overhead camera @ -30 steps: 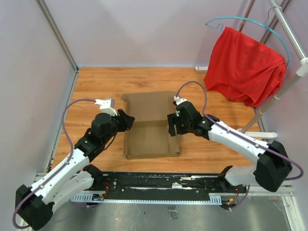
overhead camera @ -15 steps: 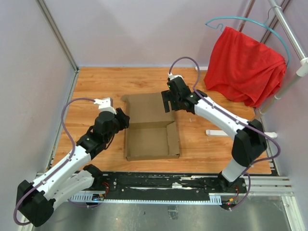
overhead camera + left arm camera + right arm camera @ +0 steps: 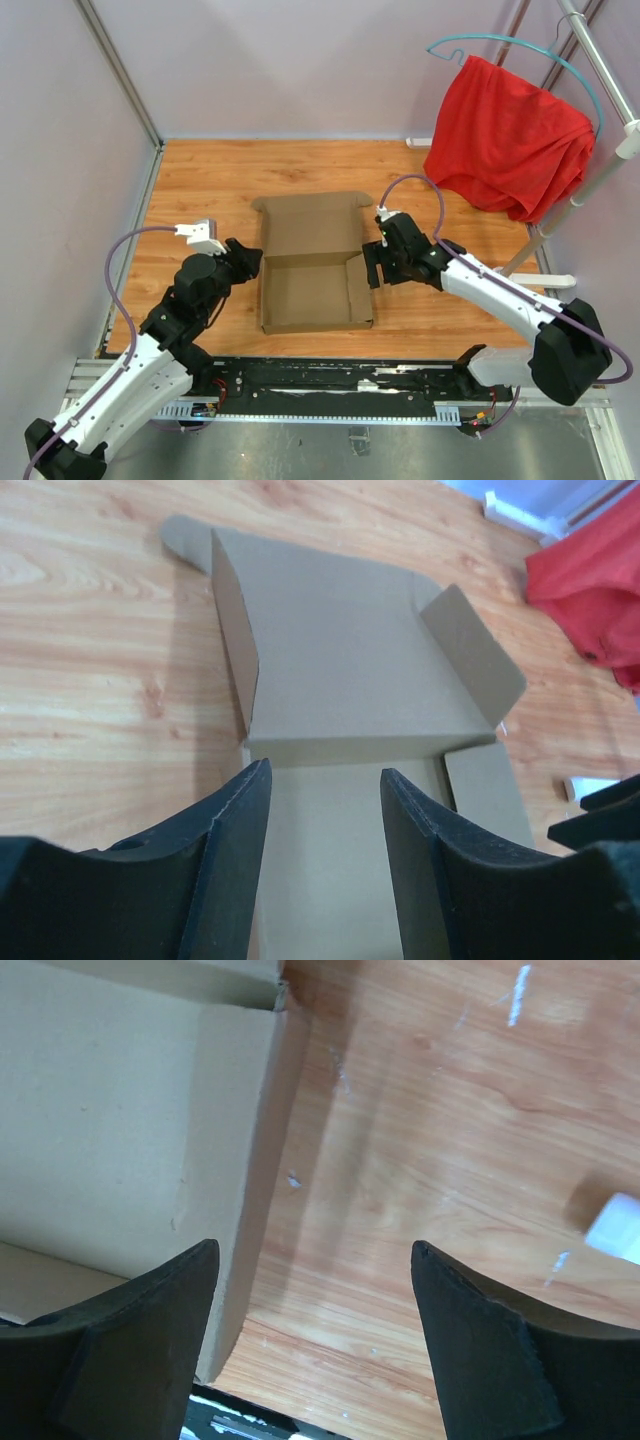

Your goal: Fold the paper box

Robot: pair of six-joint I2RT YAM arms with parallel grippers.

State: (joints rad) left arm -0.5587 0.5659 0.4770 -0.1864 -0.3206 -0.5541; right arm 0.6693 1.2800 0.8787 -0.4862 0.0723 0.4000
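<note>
Half-formed paper box (image 3: 310, 290) sat at tabletop (image 3: 200, 180) centre. Left jaws released, empty, just beside left wall (image 3: 235, 650). Right jaws released, beside right wall (image 3: 262, 1160). Advice: pinch wall near crease, tilt upright evenly, left jaws steadying.

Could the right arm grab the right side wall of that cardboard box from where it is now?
Probably yes. The right pincer hangs open right beside the paper box. In the wrist view the box's right wall runs down to the left jaw's tip, with only bare tabletop between the jaws.
</note>
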